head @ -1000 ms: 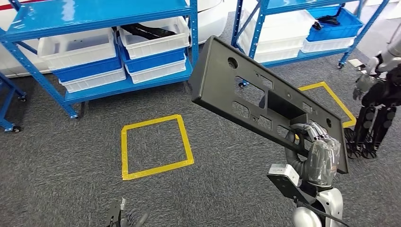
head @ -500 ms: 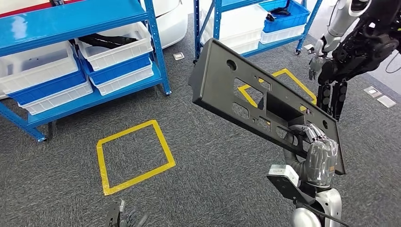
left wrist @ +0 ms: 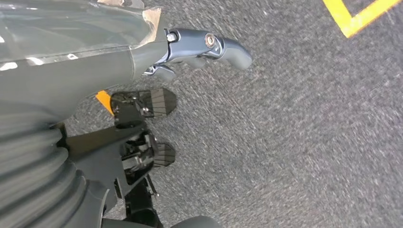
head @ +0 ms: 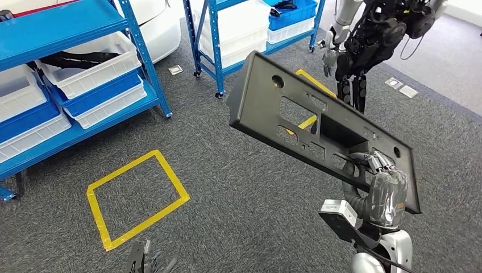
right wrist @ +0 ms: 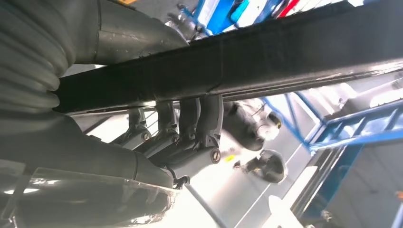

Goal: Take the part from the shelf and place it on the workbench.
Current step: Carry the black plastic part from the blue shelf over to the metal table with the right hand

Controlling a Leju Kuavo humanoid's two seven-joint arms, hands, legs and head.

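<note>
Silver right hand point(head: 382, 185) grips the black part point(head: 301, 116) raised; left hand point(left wrist: 142, 118) hangs empty, fingers apart

Head view was evenly lit and mostly sharp, diffuse overhead light, only soft shadows under the blue shelves point(head: 68, 34) from 9 to 11 o'clock, pale glare on the top shelf board, slight wide-angle bend toward the edges. Left wrist view was bright, carpet point(left wrist: 294, 123) smeared with motion blur toward 3 o'clock, glare on the clear cover of the left hand point(left wrist: 142, 95) at 10 o'clock. Right wrist view was backlit: part point(right wrist: 237, 61) and right hand point(right wrist: 180, 137) nearly silhouetted, background blown out white around 6 o'clock and out of focus.
</note>
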